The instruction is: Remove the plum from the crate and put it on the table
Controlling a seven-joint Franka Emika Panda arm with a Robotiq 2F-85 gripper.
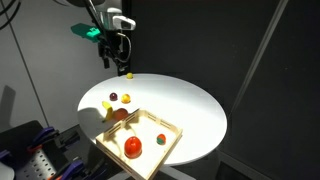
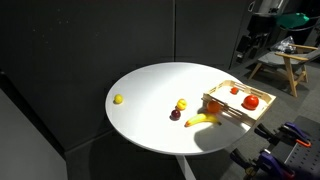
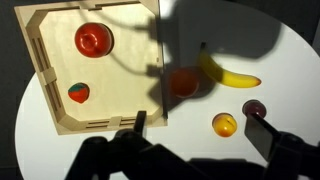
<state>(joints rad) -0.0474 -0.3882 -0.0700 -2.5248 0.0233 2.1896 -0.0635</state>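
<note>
round white table (image 2: 150, 85) carries light wooden crate (image 3: 100, 124) near its edge. just beside crate: orange fruit (image 3: 183, 82), banana (image 3: 228, 73). near crate, beyond banana: plum (image 3: 254, 108), yellow-orange fruit (image 3: 224, 124). well apart from crate: small yellow fruit (image 2: 118, 99).

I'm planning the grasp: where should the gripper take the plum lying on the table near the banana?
Probably best: pinch the plum across its widest middle, coming straight down; it is small and round, resting on the white table, apart from the banana.
</note>
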